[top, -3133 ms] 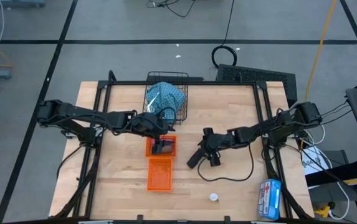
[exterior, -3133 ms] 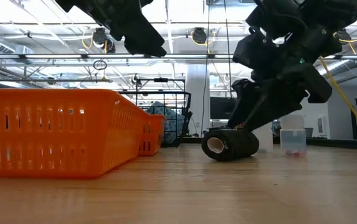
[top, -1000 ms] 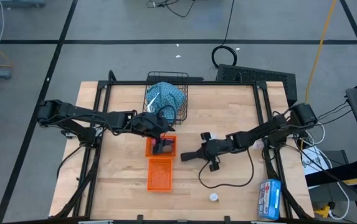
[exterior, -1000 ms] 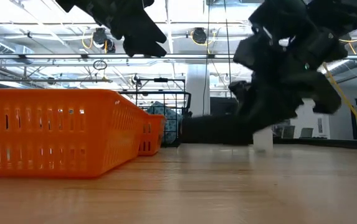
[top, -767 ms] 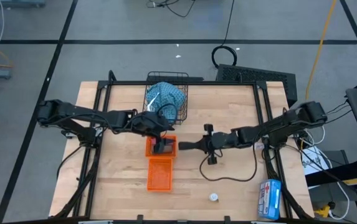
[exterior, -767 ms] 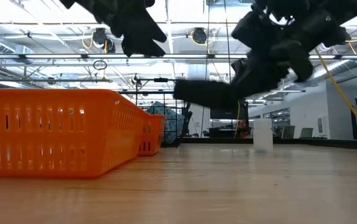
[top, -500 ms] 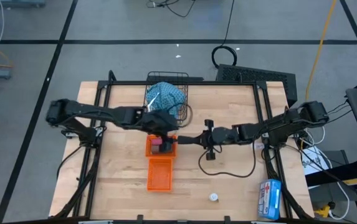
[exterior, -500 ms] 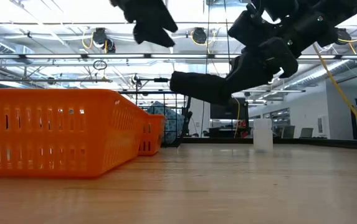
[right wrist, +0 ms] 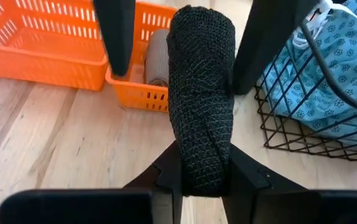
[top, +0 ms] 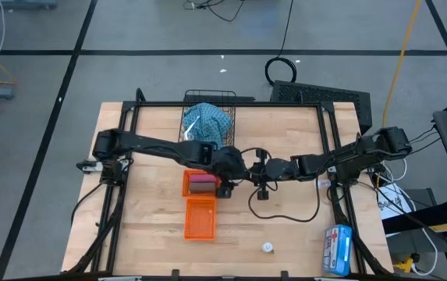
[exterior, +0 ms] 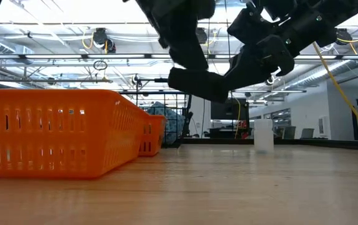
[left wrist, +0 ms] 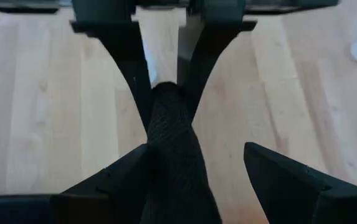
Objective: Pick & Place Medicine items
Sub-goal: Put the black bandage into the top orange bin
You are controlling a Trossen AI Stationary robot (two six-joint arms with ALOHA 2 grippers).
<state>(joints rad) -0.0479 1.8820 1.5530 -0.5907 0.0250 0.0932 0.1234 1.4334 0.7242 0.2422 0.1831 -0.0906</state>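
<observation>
The black oblong is a dark woven roll, held level in the air above the middle of the table, with my right gripper shut on it. My left gripper is open. Its two fingers stand on either side of the roll's free end, and I cannot tell whether they touch it. The small orange basket holds a pink oblong and a brown bar. The blue patterned pouch lies in the wire basket. One white vial stands near the front edge. My right gripper pinches the black oblong's right-hand end between its two fingers. They come level from the table's right and lie along the roll. The roll sticks out toward the table's left, lifted clear, its free end level or a little higher.
A larger orange basket sits in front of the small one. A blue-and-white packet lies at the front right corner. A black cable loops on the wood below my right arm.
My right gripper has lifted the black oblong off the table and carried it up and toward the table's left, turning it level. My left gripper has swung from above the small orange basket toward the table's right, so its open fingers now flank the roll's free end.
</observation>
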